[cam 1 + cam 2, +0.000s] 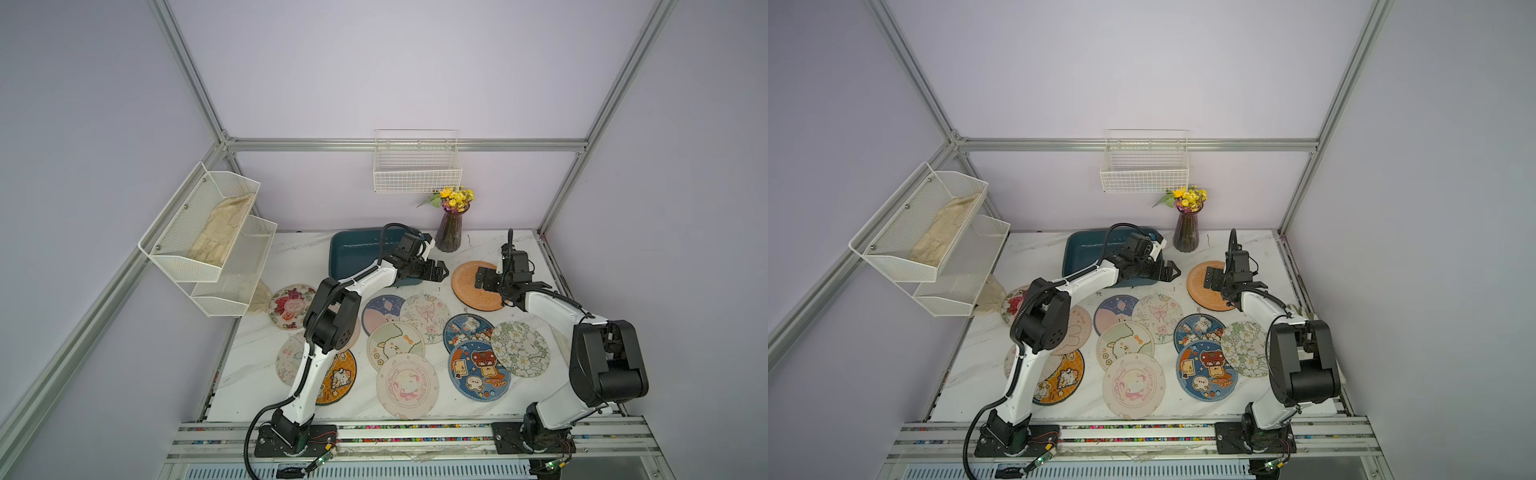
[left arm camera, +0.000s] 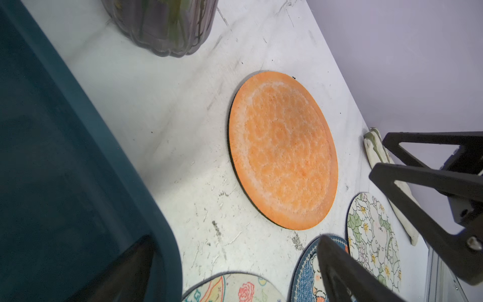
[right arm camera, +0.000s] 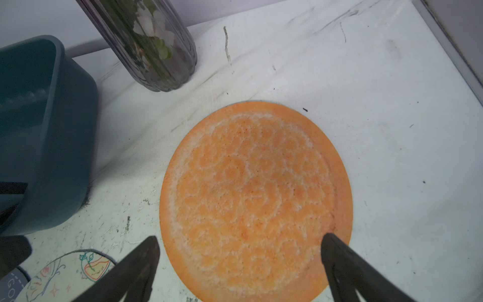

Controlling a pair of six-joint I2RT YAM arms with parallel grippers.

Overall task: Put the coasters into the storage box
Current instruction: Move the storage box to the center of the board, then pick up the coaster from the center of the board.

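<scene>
Jaws of the right gripper (image 3: pixel 239 240) stand spread wide and hold nothing. In the right wrist view one fingertip (image 3: pixel 328 239) sits over the near rim of the plain orange coaster (image 3: pixel 256 188), and its partner is over bare table just off that rim. Whether either touches cannot be told.

Jaws of the left gripper (image 2: pixel 236 241) are also wide apart and empty. One finger shows over the corner of the dark teal storage box (image 2: pixel 52 157), and the other crosses in front of the blue bear coaster (image 2: pixel 305 274).

The orange coaster lies flat ahead of the left jaws, with the glass vase (image 2: pixel 162 26) off to one side of them. In both top views the left gripper hangs between the storage box and the orange coaster, while the right gripper (image 1: pixel 482 280) hangs above that coaster.

Little writing can be read. Pale letters on a dark blue coaster edge (image 3: pixel 9 286) beside the right jaws give only "GO". A ring of lettering runs round the cream coaster with pink print (image 1: pixel 407 386), too small to make out.

The other coasters lie on the marble-patterned table (image 1: pixel 299 257), back toward the arm bases from both pairs of jaws, and several overlap. Among them are the butterfly coaster (image 1: pixel 426 318) and the white-flower coaster (image 1: pixel 519 349).
</scene>
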